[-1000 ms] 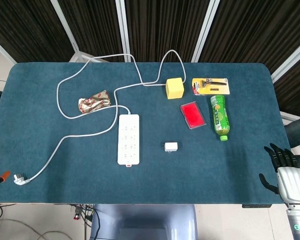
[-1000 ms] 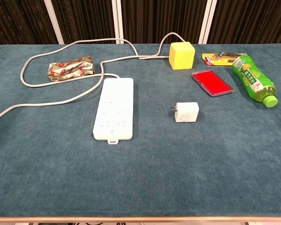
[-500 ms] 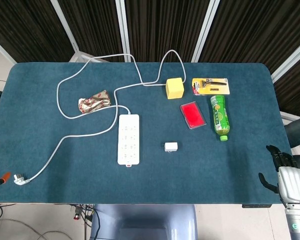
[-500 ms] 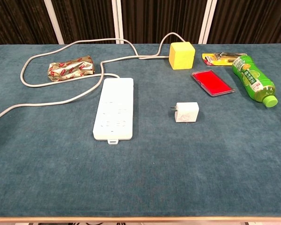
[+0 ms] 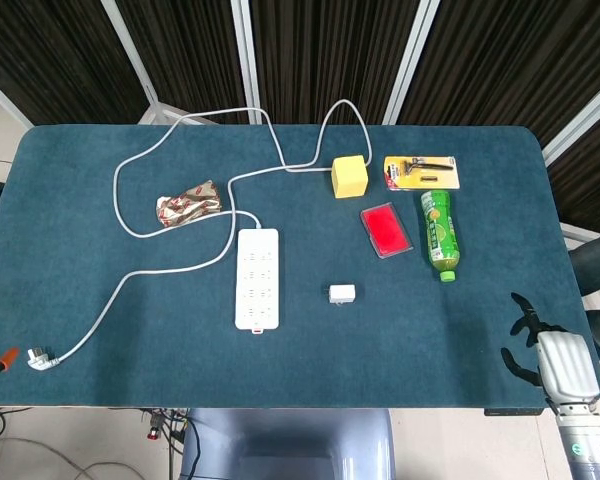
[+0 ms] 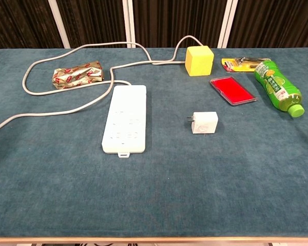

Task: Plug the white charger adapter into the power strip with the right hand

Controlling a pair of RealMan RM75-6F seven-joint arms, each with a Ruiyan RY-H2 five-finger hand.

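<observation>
The white charger adapter [image 5: 342, 293] [image 6: 204, 122] lies on the blue table, its prongs pointing left toward the white power strip [image 5: 257, 278] [image 6: 124, 125]. The strip lies lengthwise a short way left of the adapter, sockets up. My right hand [image 5: 548, 352] shows only in the head view, at the table's near right corner, far from the adapter. Its dark fingers are spread and nothing is in it. The chest view shows no hand. My left hand's orange fingertips show at the left edge of the head view.
Behind the adapter are a yellow cube [image 5: 349, 176], a red flat case [image 5: 386, 229], a green bottle [image 5: 439, 234] lying down and a razor pack [image 5: 421, 172]. A foil snack packet [image 5: 189, 204] lies left of the strip. The strip's grey cable [image 5: 130, 225] loops across the left half to a plug [image 5: 38, 357].
My right hand has shifted left and slightly down along the table's near right corner, coming over the table's edge. Nothing on the table has moved.
</observation>
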